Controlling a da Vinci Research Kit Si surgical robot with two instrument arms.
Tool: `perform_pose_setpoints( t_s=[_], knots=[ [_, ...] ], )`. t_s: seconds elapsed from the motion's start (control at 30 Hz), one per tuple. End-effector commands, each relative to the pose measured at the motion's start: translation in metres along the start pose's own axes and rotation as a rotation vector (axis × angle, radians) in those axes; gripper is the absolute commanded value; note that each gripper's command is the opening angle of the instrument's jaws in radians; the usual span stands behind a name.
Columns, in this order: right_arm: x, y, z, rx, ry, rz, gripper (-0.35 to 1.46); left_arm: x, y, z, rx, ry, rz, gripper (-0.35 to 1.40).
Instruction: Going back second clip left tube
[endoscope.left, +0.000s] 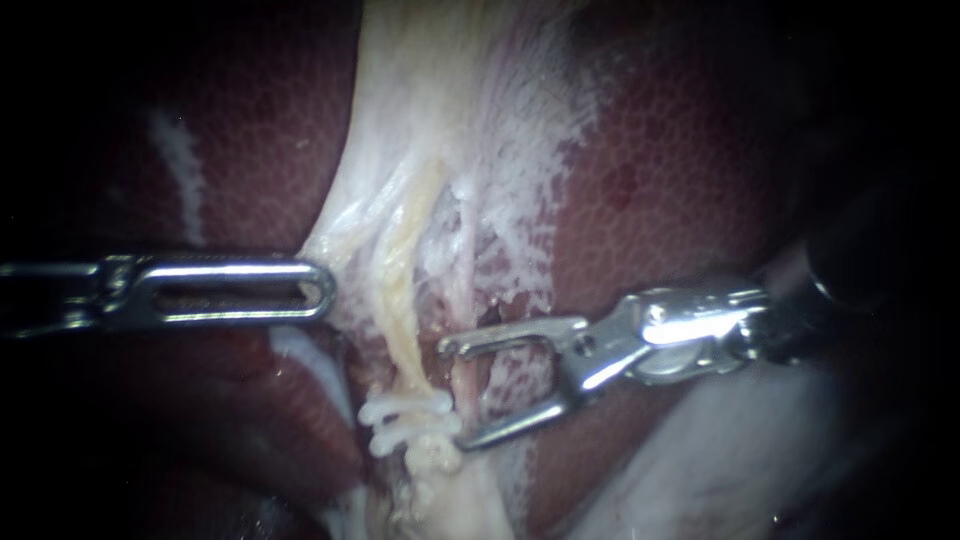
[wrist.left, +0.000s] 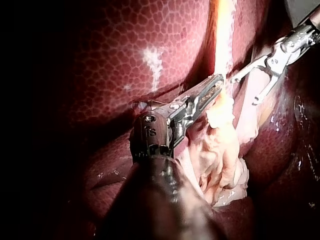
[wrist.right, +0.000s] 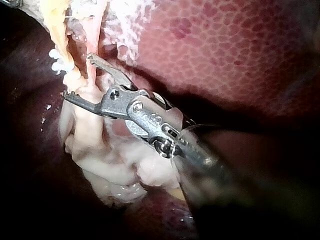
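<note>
In the middle of the endoscope view, the yellow left tube (endoscope.left: 402, 300) runs down over the red liver (endoscope.left: 660, 150). Low on it sit 2 white clips (endoscope.left: 405, 420). The right instrument (endoscope.left: 455, 394) has its 2 jaws wide open and holds nothing. Its lower jaw tip is just beside the clips. The left instrument (endoscope.left: 325, 290) has its jaws closed together, with the tip against the pale tissue (endoscope.left: 345, 215) next to the tube. I cannot tell if it pinches any.
</note>
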Motion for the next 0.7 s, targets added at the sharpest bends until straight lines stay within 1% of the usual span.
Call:
perform_pose_setpoints(
  t_s=[0.03,0.1,0.27,0.37,0.5,0.7],
  knots=[
    [0.0004,-0.0001,-0.001,-0.006,0.001,0.008,0.6,0.0,0.0,0.0,0.0,0.0,0.0,-0.35],
    [0.0013,-0.0001,-0.0027,-0.017,0.001,0.022,0.6,0.0,0.0,0.0001,0.0,0.0,0.0,-0.35],
    [0.0033,0.0001,-0.0061,-0.048,0.002,0.002,0.6,0.0,0.0001,0.0001,0.0,0.0,0.0,-0.35],
    [0.004,0.0001,-0.0072,-0.06,0.007,-0.004,0.6,0.0001,0.0002,0.0001,0.001,0.0,0.001,-0.35],
    [0.0043,0.0001,-0.0076,-0.06,0.013,-0.007,0.6,0.0001,0.0003,0.0002,0.0,0.0,0.001,-0.35],
    [0.0043,0.0001,-0.0076,-0.061,0.015,-0.012,0.6,0.0002,0.0003,0.0004,-0.001,-0.001,0.001,-0.35]
  ],
)
